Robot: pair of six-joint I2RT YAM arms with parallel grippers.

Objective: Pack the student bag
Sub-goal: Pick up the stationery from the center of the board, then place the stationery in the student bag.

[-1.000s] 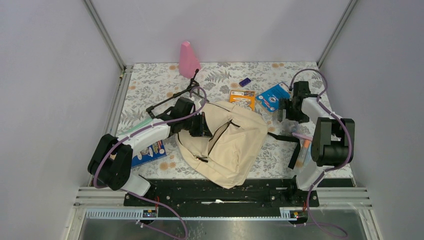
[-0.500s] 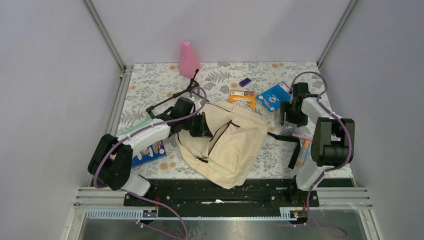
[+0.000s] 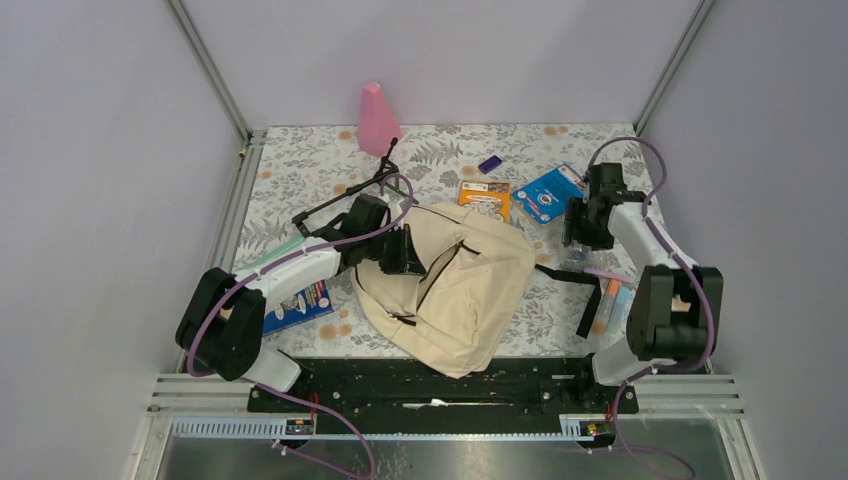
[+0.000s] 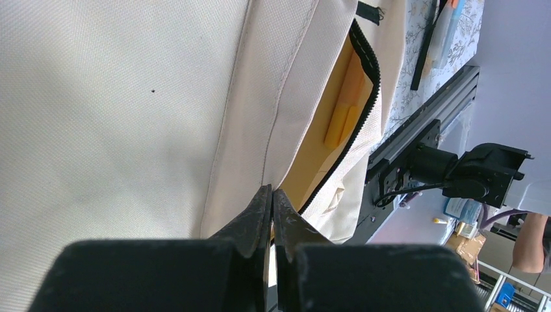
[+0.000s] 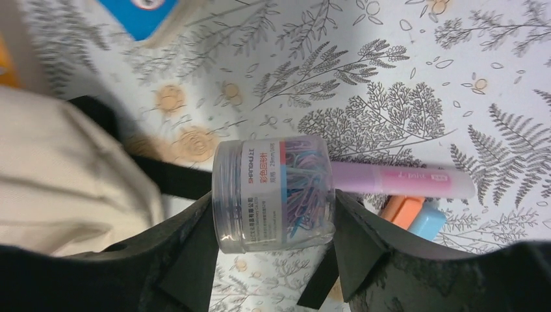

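The student bag [image 3: 470, 290], cream fabric with black zip trim, lies in the middle of the table. My left gripper [image 3: 412, 255] is shut on the fabric edge of the bag [image 4: 130, 97] beside its open zip pocket, where yellow lining shows. My right gripper [image 5: 273, 197] sits right of the bag [image 5: 65, 175], with one jaw pressed against each end of a clear jar of coloured paper clips [image 5: 273, 192]. In the top view the right gripper [image 3: 572, 232] points down over the bag's black strap [image 3: 560, 272].
A purple pen [image 5: 403, 182], an orange one [image 5: 403, 209] and a blue one [image 5: 425, 221] lie just right of the jar. An orange box [image 3: 485, 197], blue packet [image 3: 548, 192], small purple item [image 3: 490, 164] and pink bottle [image 3: 377, 118] sit behind the bag. A blue booklet [image 3: 300, 305] lies under the left arm.
The right arm has shifted slightly right and its jaws have narrowed onto the jar. The left arm and the bag have not moved.
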